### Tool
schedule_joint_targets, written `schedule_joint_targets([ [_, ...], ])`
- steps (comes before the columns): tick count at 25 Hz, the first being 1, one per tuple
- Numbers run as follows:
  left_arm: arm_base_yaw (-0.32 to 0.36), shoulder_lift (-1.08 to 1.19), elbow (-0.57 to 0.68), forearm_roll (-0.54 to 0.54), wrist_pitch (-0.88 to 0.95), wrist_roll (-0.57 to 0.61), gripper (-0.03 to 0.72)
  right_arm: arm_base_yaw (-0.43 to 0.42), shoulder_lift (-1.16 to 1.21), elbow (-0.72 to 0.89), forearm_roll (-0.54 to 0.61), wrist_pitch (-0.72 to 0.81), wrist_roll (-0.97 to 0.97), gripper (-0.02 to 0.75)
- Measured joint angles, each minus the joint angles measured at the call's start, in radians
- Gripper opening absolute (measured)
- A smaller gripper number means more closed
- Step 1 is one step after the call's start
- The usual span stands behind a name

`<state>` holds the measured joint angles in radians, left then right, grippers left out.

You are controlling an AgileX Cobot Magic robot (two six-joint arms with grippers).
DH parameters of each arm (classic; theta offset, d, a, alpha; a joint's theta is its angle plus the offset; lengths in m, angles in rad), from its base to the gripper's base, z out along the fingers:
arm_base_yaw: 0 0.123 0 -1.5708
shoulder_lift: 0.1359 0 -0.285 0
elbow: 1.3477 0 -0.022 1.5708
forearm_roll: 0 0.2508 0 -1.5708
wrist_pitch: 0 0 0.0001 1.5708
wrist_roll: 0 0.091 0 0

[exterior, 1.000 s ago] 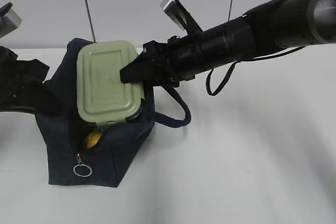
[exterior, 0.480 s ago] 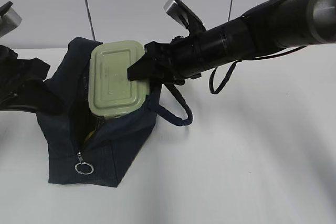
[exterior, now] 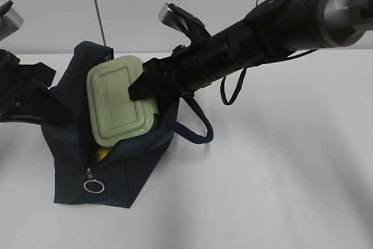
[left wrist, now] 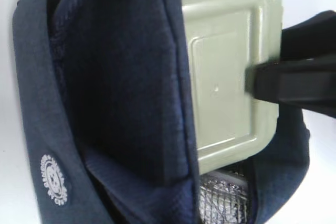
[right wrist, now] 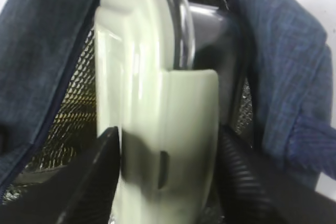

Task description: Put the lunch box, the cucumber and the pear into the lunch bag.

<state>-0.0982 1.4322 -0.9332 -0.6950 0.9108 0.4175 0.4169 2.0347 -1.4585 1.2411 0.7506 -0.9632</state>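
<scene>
Since the earlier frame, my right gripper (exterior: 140,88) has carried the lunch box (exterior: 119,103) lower into the lunch bag's (exterior: 125,170) open mouth, lid still showing above the rim. Standing on edge between the bag's walls, the box has its long axis pointing down into the opening. My right fingers (right wrist: 92,182) stand part open, clamped across its thickness. My left gripper stays shut, seemingly pinching the bag's left wall. A yellow pear (exterior: 102,154) peeks beneath.

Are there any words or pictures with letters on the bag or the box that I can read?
Round white emblem on the outside of the navy lunch bag: it has tiny lettering around a small figure, too blurred to read.
Pale green lid of the lunch box: only raised rectangle outlines, no words or numbers.
Nothing else shows any text.
</scene>
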Motion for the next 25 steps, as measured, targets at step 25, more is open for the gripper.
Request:
schedule_joint_targets([
  [25,0.000,0.000,0.000,-0.004,-0.002,0.000,0.001,-0.017,-0.141,-0.155,-0.514,0.152,0.471,0.524],
])
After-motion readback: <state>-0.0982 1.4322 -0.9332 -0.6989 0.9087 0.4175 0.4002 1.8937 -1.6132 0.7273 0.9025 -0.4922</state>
